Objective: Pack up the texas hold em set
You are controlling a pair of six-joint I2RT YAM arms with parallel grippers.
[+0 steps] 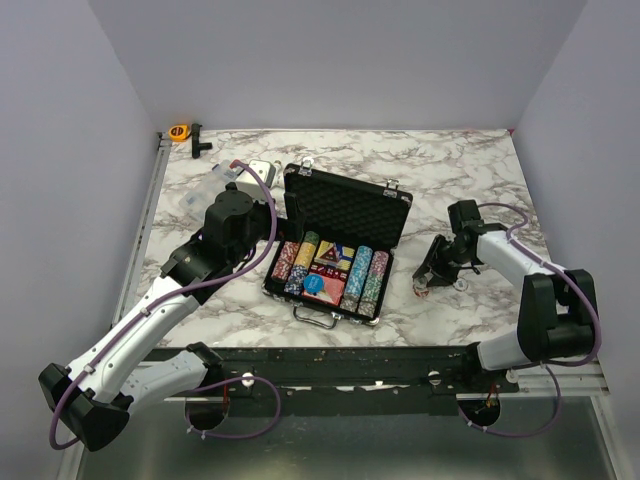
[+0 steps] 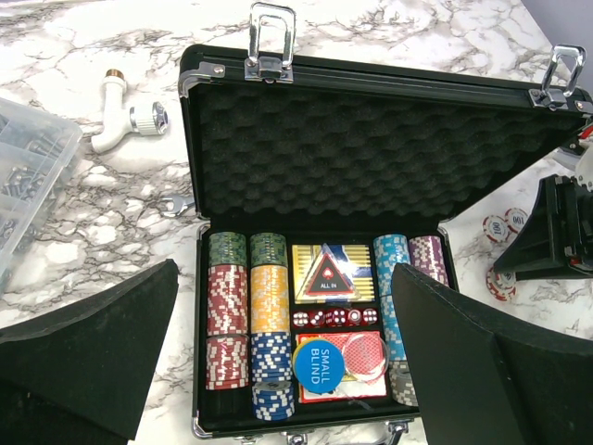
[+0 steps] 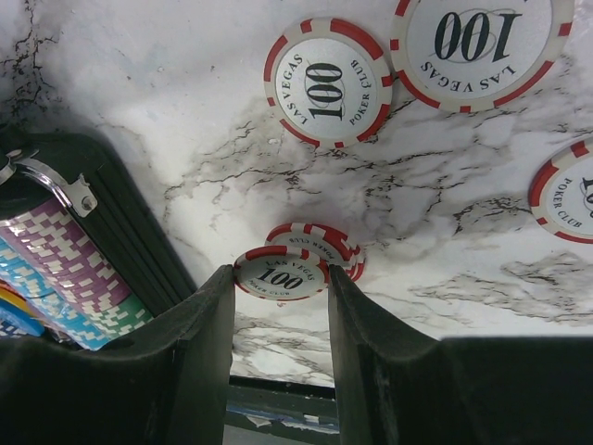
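- Step in hand seemed to be gathering the loose chips (image 3: 326,79) on the tabletop (image 1: 450,170), right of the case (image 2: 371,139)
- Right fingers (image 3: 218,315) stood half closed, pinching a single chip; left fingers (image 2: 93,352) gaped wide, empty
- Next move probably called for releasing it onto the small chip stack on the tabletop
- Open case, mid-tabletop toward the near edge, held chip rows (image 2: 229,306), cards (image 2: 357,357), dice (image 2: 334,318), a blue disc (image 2: 318,363)

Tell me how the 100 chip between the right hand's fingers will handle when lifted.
The 100 chip looks rigid and thin, so it probably won't bend. Gripped by its narrow smooth rim, it may slip or pivot. It overlaps a second chip, which might get dragged.
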